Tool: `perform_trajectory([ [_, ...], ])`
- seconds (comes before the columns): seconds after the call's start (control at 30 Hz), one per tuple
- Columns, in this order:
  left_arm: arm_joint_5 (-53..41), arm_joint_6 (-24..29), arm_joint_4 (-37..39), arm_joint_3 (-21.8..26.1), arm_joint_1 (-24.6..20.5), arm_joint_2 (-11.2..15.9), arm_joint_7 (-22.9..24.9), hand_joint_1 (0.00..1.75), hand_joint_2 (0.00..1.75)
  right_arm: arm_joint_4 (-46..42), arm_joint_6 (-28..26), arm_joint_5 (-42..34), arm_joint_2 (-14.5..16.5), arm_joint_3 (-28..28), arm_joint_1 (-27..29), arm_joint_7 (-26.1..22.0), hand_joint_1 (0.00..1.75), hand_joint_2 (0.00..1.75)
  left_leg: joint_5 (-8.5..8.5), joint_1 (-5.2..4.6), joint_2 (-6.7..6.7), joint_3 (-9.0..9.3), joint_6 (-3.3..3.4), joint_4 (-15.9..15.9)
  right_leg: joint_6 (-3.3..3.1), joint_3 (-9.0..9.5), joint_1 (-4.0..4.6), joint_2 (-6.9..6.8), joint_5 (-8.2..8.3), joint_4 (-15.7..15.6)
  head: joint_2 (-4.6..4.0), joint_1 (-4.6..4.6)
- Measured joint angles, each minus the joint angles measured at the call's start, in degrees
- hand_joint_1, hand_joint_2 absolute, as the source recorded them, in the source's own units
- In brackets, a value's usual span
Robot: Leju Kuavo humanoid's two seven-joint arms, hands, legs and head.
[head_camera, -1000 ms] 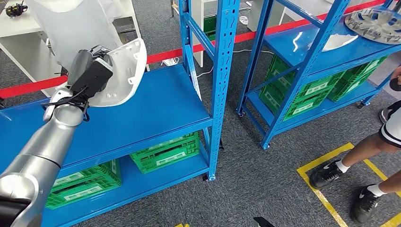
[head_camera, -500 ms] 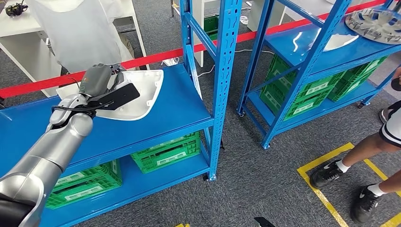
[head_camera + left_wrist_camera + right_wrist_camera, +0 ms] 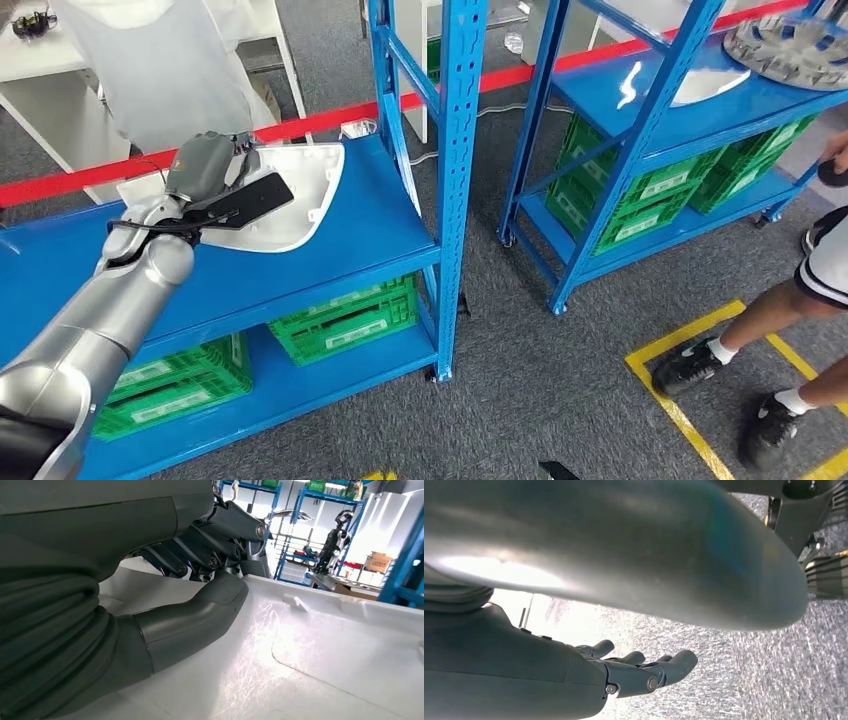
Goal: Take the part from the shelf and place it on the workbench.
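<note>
Hand [image 3: 205, 170], L, grips white part [image 3: 300, 195] lifted above blue shelf [image 3: 330, 250]; R hand [image 3: 634, 672] hangs w/ fingers apart, holding nothing.

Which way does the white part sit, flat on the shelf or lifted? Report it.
Lifted: the white part is hollow side up above the blue shelf, left robot hand gripping its rim.

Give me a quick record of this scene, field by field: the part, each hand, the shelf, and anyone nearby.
part: white moulded plastic panel, held above the shelf board
left hand: grips the panel's edge, thumb pressed on its inner face
right hand: hangs over grey carpet, fingers apart, holding nothing
shelf: blue metal rack; green crates on the lower level
person: legs in black shoes by the yellow floor tape
</note>
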Motion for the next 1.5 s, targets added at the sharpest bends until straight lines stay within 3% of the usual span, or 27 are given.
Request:
perform_trajectory([
  [0.07,0.02,0.09,0.08,0.0,-0.02,0.18,-0.05,1.75,1.75,0.0,0.01,0.01,0.1,-0.03,-0.02,-0.03,0.0,0.0,-0.22,0.16,0.06,-0.52,-0.84,0.32,-0.97,-0.51,-0.09,-0.17,0.56,-0.21,0.0,-0.01],
  [0.1,0.04,0.18,0.12,0.0,-0.02,0.28,-0.05,1.75,1.75,0.0,0.02,0.01,0.15,-0.04,-0.02,-0.03,0.0,0.0,-1.46,0.28,0.28,-1.1,-1.24,1.51,-1.47,-0.83,-0.13,-0.3,0.98,-0.32,0.0,-0.08],
  [0.2,0.18,0.54,0.19,-0.02,0.05,0.39,-0.05,1.75,1.75,0.0,0.02,0.03,0.16,-0.19,0.01,-0.04,0.0,0.0,-8.29,0.67,0.96,-4.37,-2.23,11.07,-2.21,-2.2,-0.12,-0.61,2.2,-0.39,0.0,-0.28],
  [0.27,0.27,0.74,0.28,-0.04,0.3,0.49,-0.02,1.75,1.75,0.0,0.04,0.13,0.15,-0.39,0.02,-0.06,0.0,0.0,-10.13,0.82,1.07,-5.12,-2.52,15.9,-2.22,-3.29,-0.06,-0.71,3.02,-0.35,0.0,-0.3],
  [0.3,0.28,0.87,0.33,-0.04,0.4,0.57,0.01,1.75,1.75,0.0,0.05,0.21,0.15,-0.49,0.02,-0.07,0.0,0.0,-9.49,0.85,1.08,-4.04,-2.49,15.4,-2.16,-3.84,-0.03,-0.74,3.43,-0.32,0.0,-0.3],
  [0.33,0.19,1.01,0.34,-0.04,0.45,0.67,0.03,1.75,1.75,0.0,0.07,0.33,0.16,-0.58,0.03,-0.08,0.0,0.0,-8.19,0.86,1.09,-1.9,-2.34,12.82,-2.05,-4.33,0.0,-0.74,3.84,-0.3,0.0,-0.3],
  [0.4,-0.07,1.22,0.21,-0.04,0.36,0.85,0.04,1.75,1.75,0.0,0.08,0.5,0.17,-0.75,0.02,-0.08,0.0,0.0,-6.32,0.7,1.11,3.8,-1.76,4.61,-1.7,-5.07,0.1,-0.75,4.57,-0.25,0.0,-0.3],
  [0.47,-0.33,1.45,-0.02,-0.03,0.27,1.04,-0.01,1.75,1.75,0.0,0.1,0.64,0.17,-0.9,0.01,-0.08,0.0,0.0,-5.92,0.4,1.13,6.78,-1.23,-0.27,-1.1,-5.41,0.12,-0.79,5.36,-0.39,0.0,-0.28],
  [0.57,-0.62,1.61,-0.1,-0.02,0.28,1.27,-0.04,1.75,1.75,0.0,0.1,0.85,0.18,-0.97,0.04,-0.08,0.0,0.0,-4.82,0.28,1.29,6.41,-0.19,-1.27,-0.09,-5.77,0.0,-0.75,6.11,-0.69,0.0,-0.35],
  [0.63,-0.67,1.61,-0.11,-0.02,0.22,1.37,-0.04,1.75,1.75,0.0,0.12,0.92,0.2,-0.98,0.09,0.06,0.0,0.0,-3.55,0.57,1.48,5.54,0.75,-1.75,0.39,-7.07,-0.02,-0.68,3.17,1.97,0.0,-0.28],
  [0.7,-0.69,1.6,-0.11,-0.02,0.21,1.42,-0.04,1.75,1.75,0.0,0.14,0.95,0.24,-0.98,0.04,0.2,0.0,0.0,-2.36,0.65,1.51,4.06,1.24,-1.74,0.74,-9.46,-0.1,-0.68,-2.13,8.86,0.0,-0.19],
  [0.73,-0.72,1.59,-0.11,-0.02,0.27,1.43,-0.04,1.75,1.75,0.0,0.13,0.96,0.24,-0.98,0.0,0.18,0.0,0.0,-1.78,0.64,1.49,3.21,1.26,-1.63,0.91,-10.43,-0.12,-0.68,-3.91,12.48,0.0,-0.18],
  [0.77,-0.75,1.57,-0.1,-0.02,0.36,1.45,-0.04,1.75,1.75,0.0,0.13,0.98,0.24,-0.98,-0.03,0.14,0.0,0.0,-1.24,0.65,1.48,2.36,1.21,-1.5,1.05,-10.74,-0.12,-0.68,-4.43,14.84,0.0,-0.18],
  [0.8,-0.8,1.54,-0.1,-0.02,0.43,1.49,-0.03,1.75,1.75,0.0,0.13,0.99,0.23,-0.99,-0.04,0.11,0.0,0.0,-0.7,0.69,1.48,1.49,1.1,-1.33,1.14,-10.09,-0.13,-0.69,-3.75,15.34,0.0,-0.16],
  [0.87,-0.91,1.34,-0.11,-0.02,0.47,1.59,-0.03,1.75,1.75,0.0,0.14,1.02,0.22,-0.99,-0.06,0.12,0.0,0.0,0.28,0.83,1.47,-0.19,0.68,-0.8,1.23,-5.72,-0.22,-0.71,-1.0,10.55,0.0,-0.16],
  [0.93,-1.12,1.09,-0.15,-0.01,0.37,1.76,-0.04,1.75,1.75,0.0,0.14,1.02,0.24,-0.99,-0.15,0.07,0.0,0.0,1.01,0.77,1.43,-1.52,0.03,-0.05,0.91,-0.5,-0.13,-0.6,-0.76,3.27,0.0,-0.11],
  [0.97,-1.25,0.98,-0.17,-0.01,0.3,1.85,-0.08,1.75,1.75,0.0,0.13,1.01,0.24,-0.99,-0.17,0.0,0.0,0.0,1.33,0.71,1.42,-1.87,-0.33,0.22,0.55,0.85,-0.06,-0.51,-1.31,1.1,0.0,-0.08],
  [1.0,-1.34,0.88,-0.18,0.0,0.23,1.94,-0.1,1.75,1.75,0.0,0.13,1.0,0.24,-0.99,-0.17,-0.09,0.0,0.0,1.71,0.64,1.41,-2.07,-0.7,0.3,0.07,1.23,0.08,-0.42,-1.76,0.16,0.0,-0.06],
  [1.07,-1.41,0.66,-0.15,0.0,0.14,2.16,-0.14,1.75,1.75,0.0,0.13,0.96,0.3,-1.0,-0.1,-0.22,0.0,0.0,2.24,0.76,1.37,-2.25,-1.42,0.25,-0.98,0.59,0.08,-0.5,-1.03,0.04,0.0,-0.05],
  [1.13,-1.43,0.5,-0.11,0.01,0.06,2.46,-0.09,1.75,1.75,0.0,0.13,0.93,0.41,-1.01,-0.13,-0.26,0.0,0.0,-0.41,0.96,1.35,-3.38,-2.04,2.32,-1.92,-0.36,-0.03,-0.75,0.19,-0.11,0.0,-0.12],
  [1.2,-1.45,0.45,-0.1,0.02,0.0,2.72,0.0,1.75,1.75,0.0,0.1,0.94,0.46,-1.03,-0.18,-0.27,0.0,0.0,-5.97,1.1,1.37,-5.38,-2.5,8.57,-2.37,-1.72,-0.03,-0.85,1.41,-0.11,0.0,-0.21],
  [1.23,-1.5,0.45,-0.09,0.02,0.0,2.84,0.06,1.75,1.75,0.0,0.1,0.95,0.46,-1.04,-0.17,-0.26,0.0,0.0,-8.08,1.13,1.38,-6.19,-2.64,12.34,-2.41,-2.52,0.02,-0.87,2.05,-0.08,0.0,-0.21],
  [1.27,-1.57,0.45,-0.07,0.02,0.04,2.95,0.09,1.75,1.75,0.0,0.11,0.95,0.46,-1.04,-0.15,-0.26,0.0,0.0,-8.98,1.13,1.37,-6.51,-2.7,15.22,-2.4,-3.33,0.07,-0.88,2.68,-0.05,0.0,-0.21],
  [1.33,-1.73,0.46,-0.05,0.02,0.07,3.15,0.15,1.75,1.75,0.0,0.12,1.0,0.46,-1.04,-0.13,-0.25,0.0,0.0,-7.43,1.1,1.37,-4.52,-2.45,15.82,-2.32,-5.02,0.22,-0.91,3.99,0.0,0.0,-0.21],
  [1.4,-1.79,0.5,-0.16,0.02,-0.03,3.3,0.11,1.75,1.75,0.0,0.08,1.09,0.51,-1.04,-0.13,-0.25,0.0,0.0,-5.69,0.89,1.34,1.29,-1.64,9.13,-2.1,-6.32,0.36,-0.9,5.2,0.02,0.0,-0.21],
  [1.47,-1.83,0.56,-0.46,0.03,-0.26,3.38,0.0,1.75,1.75,0.0,0.03,1.16,0.61,-1.05,-0.13,-0.25,0.0,0.0,-6.5,0.49,1.32,6.57,-0.91,1.73,-1.6,-6.92,0.38,-0.92,6.24,-0.06,0.0,-0.11],
  [1.5,-1.85,0.58,-0.56,0.04,-0.39,3.43,-0.04,1.75,1.75,0.0,0.03,1.18,0.65,-1.05,-0.13,-0.26,0.0,0.0,-7.03,0.23,1.32,7.61,-0.61,-0.19,-1.23,-7.04,0.27,-0.93,6.79,-0.25,0.0,-0.09],
])
